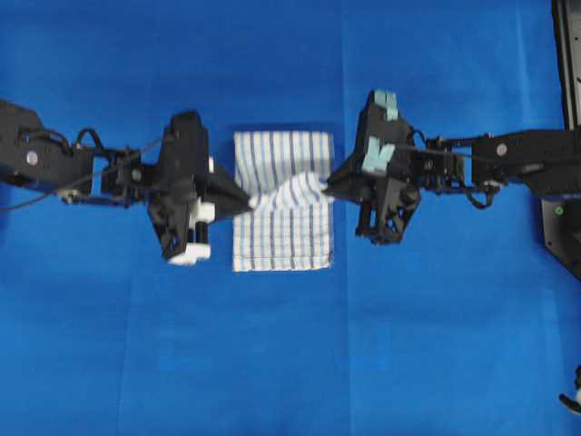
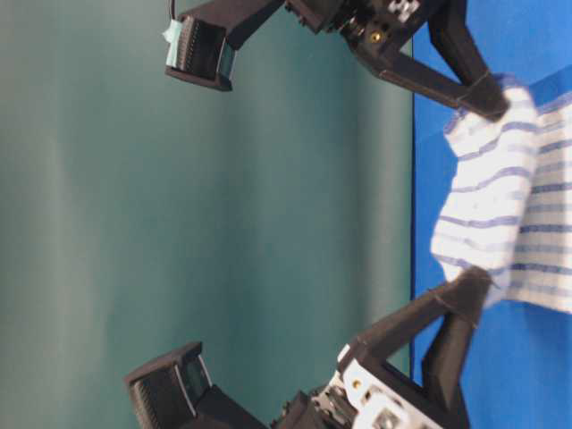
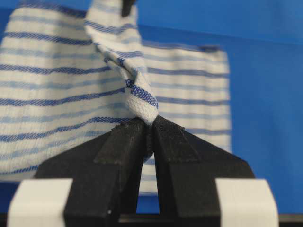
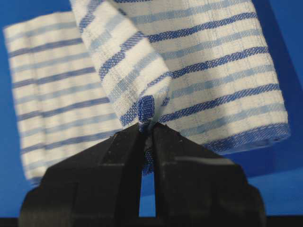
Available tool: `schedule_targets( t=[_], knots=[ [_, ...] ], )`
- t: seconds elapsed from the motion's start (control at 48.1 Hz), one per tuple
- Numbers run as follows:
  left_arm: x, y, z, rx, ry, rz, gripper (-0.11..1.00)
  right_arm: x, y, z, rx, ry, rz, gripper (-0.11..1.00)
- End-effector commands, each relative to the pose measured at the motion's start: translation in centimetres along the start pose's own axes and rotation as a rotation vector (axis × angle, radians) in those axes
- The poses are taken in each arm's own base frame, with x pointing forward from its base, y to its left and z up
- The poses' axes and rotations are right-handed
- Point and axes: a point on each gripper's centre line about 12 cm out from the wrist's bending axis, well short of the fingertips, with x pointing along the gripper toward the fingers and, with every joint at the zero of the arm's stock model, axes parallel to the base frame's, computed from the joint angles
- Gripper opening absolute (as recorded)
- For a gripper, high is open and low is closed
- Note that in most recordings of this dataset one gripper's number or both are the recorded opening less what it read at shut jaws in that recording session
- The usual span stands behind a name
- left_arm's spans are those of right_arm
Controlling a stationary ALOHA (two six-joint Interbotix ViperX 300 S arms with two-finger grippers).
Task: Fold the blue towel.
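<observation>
The blue towel (image 1: 283,202), white with thin blue stripes, lies on the blue sheet in the middle of the overhead view. Its middle strip is lifted into a ridge between both grippers. My left gripper (image 1: 247,198) is shut on the towel's left edge; in the left wrist view the fabric (image 3: 140,97) is pinched between the black fingertips (image 3: 128,137). My right gripper (image 1: 329,185) is shut on the towel's right edge, and its wrist view shows a fold of cloth (image 4: 147,109) clamped at the tips (image 4: 147,127). The table-level view shows the towel's strip lifted above the sheet between both tips.
A plain blue sheet (image 1: 272,363) covers the table all around the towel. A black frame (image 1: 568,54) stands at the far right edge. Both arms stretch in from left and right sides.
</observation>
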Motion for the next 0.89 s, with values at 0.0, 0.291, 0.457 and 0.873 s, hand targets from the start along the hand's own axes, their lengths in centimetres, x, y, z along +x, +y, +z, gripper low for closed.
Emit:
schedule_targets(
  t=[0.0, 0.291, 0.457, 0.873],
  knots=[
    [-0.2, -1.6, 1.0, 0.018, -0.034, -0.038, 0.04, -0.5, 1.0, 0.6, -0.002, -0.025, 0.026, 0.09],
    [0.3, -2.4, 0.5, 0.03, -0.019, -0.055, 0.04, -0.5, 1.8, 0.3, -0.013, -0.018, 0.044, 0.09],
    [0.5, -2.4, 0.3, 0.032, -0.012, -0.054, 0.04, -0.5, 1.8, 0.3, -0.014, -0.017, 0.043, 0.08],
    [0.6, -1.9, -0.3, 0.027, 0.011, -0.042, 0.28, -0.3, 3.0, 0.0, -0.035, -0.003, 0.068, 0.65]
  ],
)
